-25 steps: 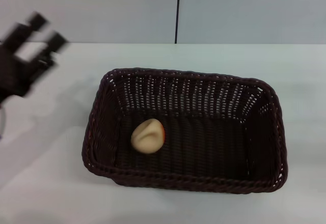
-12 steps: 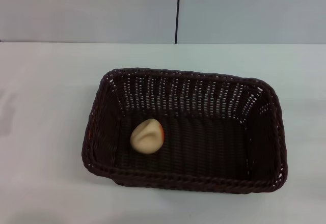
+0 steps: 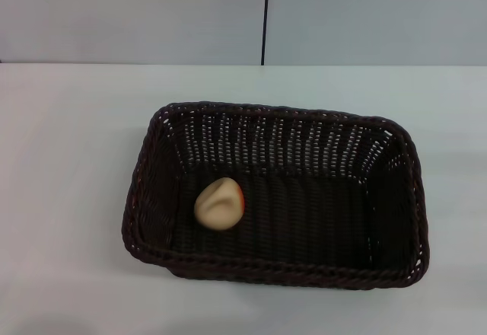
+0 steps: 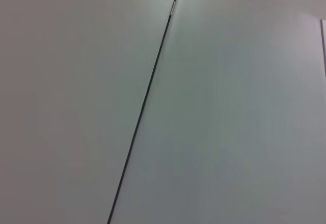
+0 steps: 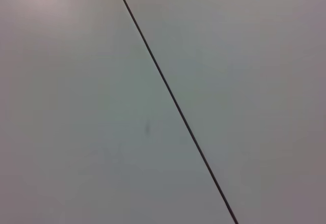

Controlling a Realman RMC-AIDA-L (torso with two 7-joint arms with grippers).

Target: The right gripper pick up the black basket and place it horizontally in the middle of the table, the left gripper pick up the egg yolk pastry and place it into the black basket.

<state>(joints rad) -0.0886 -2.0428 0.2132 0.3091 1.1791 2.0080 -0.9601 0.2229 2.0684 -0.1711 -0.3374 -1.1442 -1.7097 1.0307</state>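
The black basket (image 3: 319, 198) stands lengthwise across the middle of the white table (image 3: 68, 137) in the head view. The egg yolk pastry (image 3: 219, 203), a pale cream ball with an orange-red patch on its right side, lies on the basket's floor near the left end. Neither gripper shows in any view. Both wrist views show only pale grey wall panels with a black seam.
Pale grey wall panels with a black vertical seam (image 3: 265, 17) stand behind the table's far edge. Bare white tabletop surrounds the basket on all sides.
The left gripper, blurred at the left edge a second ago, has drawn out of the head view. The basket and pastry have not moved.
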